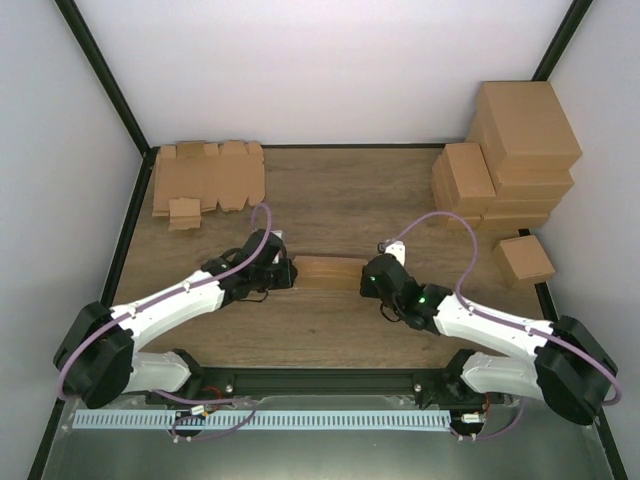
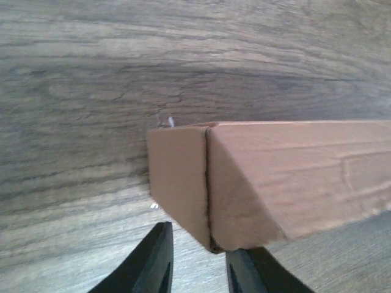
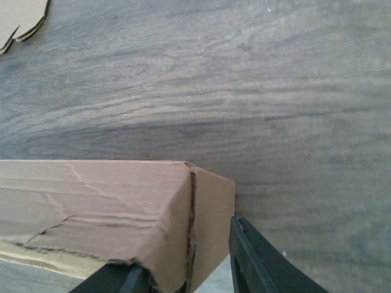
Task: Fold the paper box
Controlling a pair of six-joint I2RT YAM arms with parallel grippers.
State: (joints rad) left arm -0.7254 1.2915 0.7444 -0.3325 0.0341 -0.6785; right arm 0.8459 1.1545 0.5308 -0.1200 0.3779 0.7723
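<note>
The paper box (image 1: 330, 271) is an open, long brown cardboard tray lying on the wooden table (image 1: 330, 215) between my two grippers. My left gripper (image 1: 284, 272) is at its left end. In the left wrist view the box end (image 2: 180, 183) hangs just above the open gripper (image 2: 198, 268), its lower corner by the right finger (image 2: 253, 271); the left finger (image 2: 153, 262) is apart from it. My right gripper (image 1: 371, 277) is at the right end. In the right wrist view the gripper (image 3: 189, 278) straddles the end panel (image 3: 214, 220), open.
A stack of flat die-cut cardboard blanks (image 1: 207, 178) lies at the back left; its edge shows in the right wrist view (image 3: 21, 18). Several folded brown boxes (image 1: 505, 160) are stacked at the back right, with one more (image 1: 524, 259) near the right edge.
</note>
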